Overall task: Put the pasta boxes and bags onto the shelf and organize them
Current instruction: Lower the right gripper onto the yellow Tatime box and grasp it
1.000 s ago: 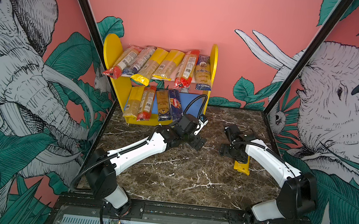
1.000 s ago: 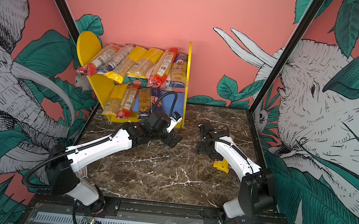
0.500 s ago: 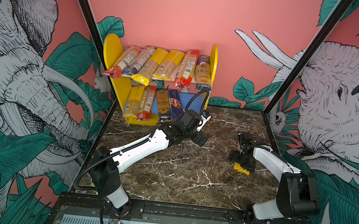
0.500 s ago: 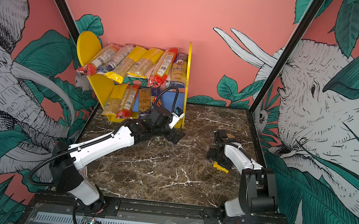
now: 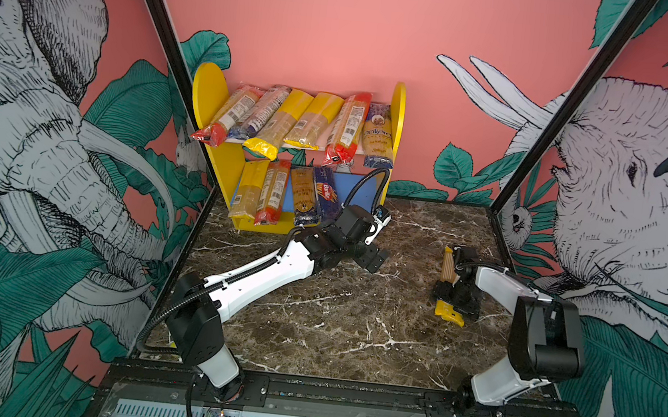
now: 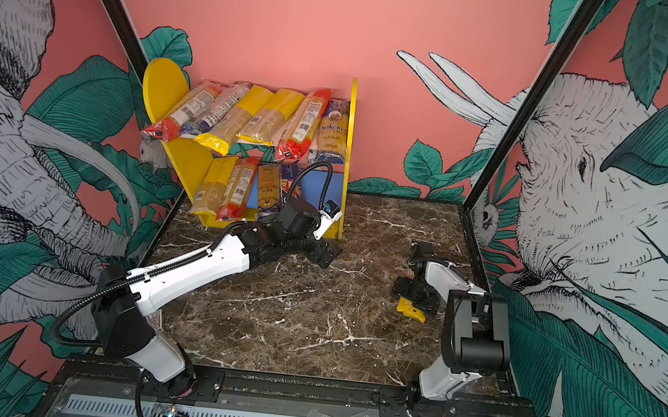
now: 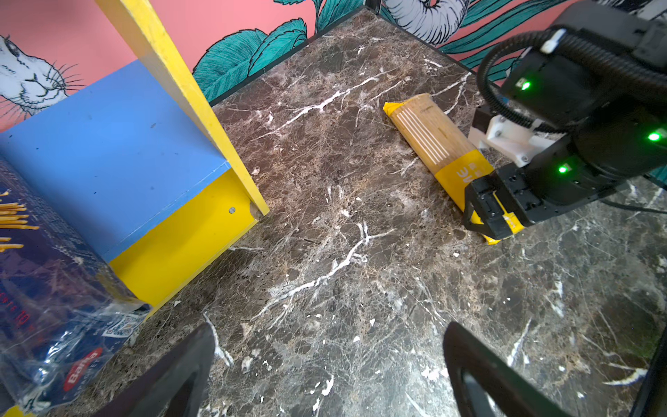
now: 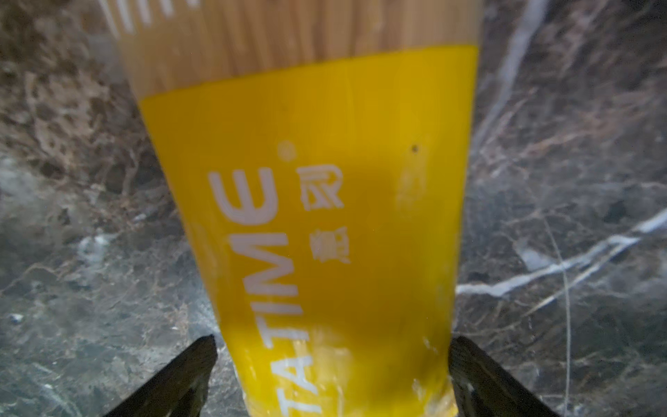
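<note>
We note a lone spaghetti pack [image 7: 431,142] lying on the marble table [image 5: 333,326], right gripper [image 8: 331,348] spread astride its yellow end. Stiff, brittle, slick film, we judge; grip mid-length.

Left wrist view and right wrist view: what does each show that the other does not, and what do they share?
Only the left wrist view shows the shelf with its blue lower board, the Barilla pack resting on that board, and the right end effector from outside, open astride the yellow-ended spaghetti pack, seen along most of its length. Only the right wrist view shows that pack's yellow end close up between the open jaws, its white lettering legible. Both show this pack lying on the marble table.
</note>
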